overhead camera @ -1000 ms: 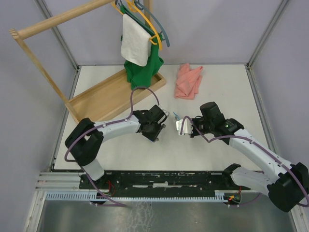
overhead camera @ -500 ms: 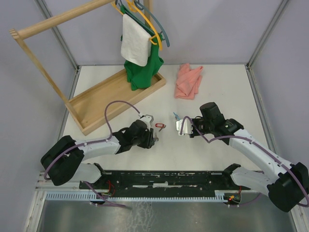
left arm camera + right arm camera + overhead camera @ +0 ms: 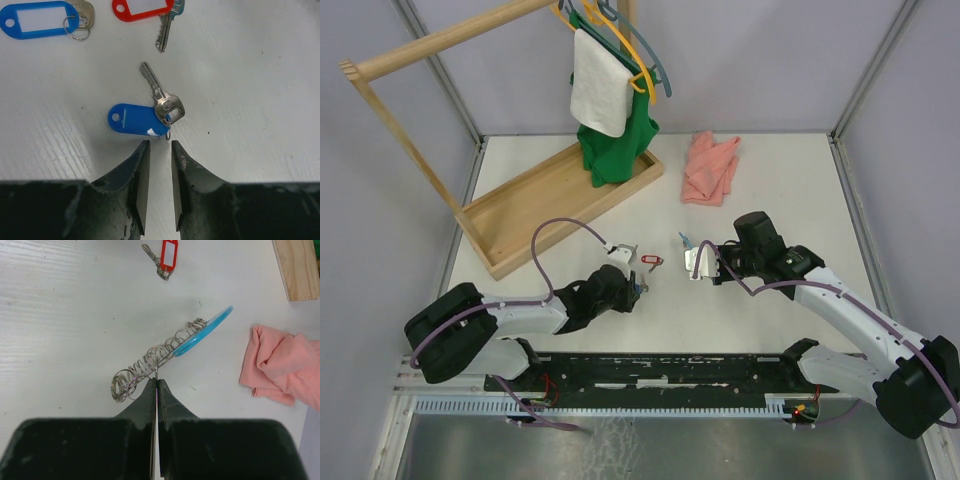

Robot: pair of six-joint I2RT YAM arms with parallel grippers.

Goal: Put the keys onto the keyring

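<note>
Your right gripper (image 3: 156, 381) is pinched tight on one thin wire turn of the keyring (image 3: 165, 352). Your left gripper (image 3: 157, 146) stands narrow and empty. All three keys lie flat on the white table (image 3: 260, 75), on the left arm's side of the keyring, and the nearest blue-tagged key (image 3: 137, 120) sits just ahead of your left fingertips. That gap looks too slim for the tag: you could shove it along the smooth tabletop or nip only its tiny split ring. The keyring is a springy silver coil with a glossy blue plastic arc, so it may twist in your grip. The red-tagged key (image 3: 145, 7) and second blue-tagged key (image 3: 35, 19) are equally thin, flat metal with glossy oblong tags.
</note>
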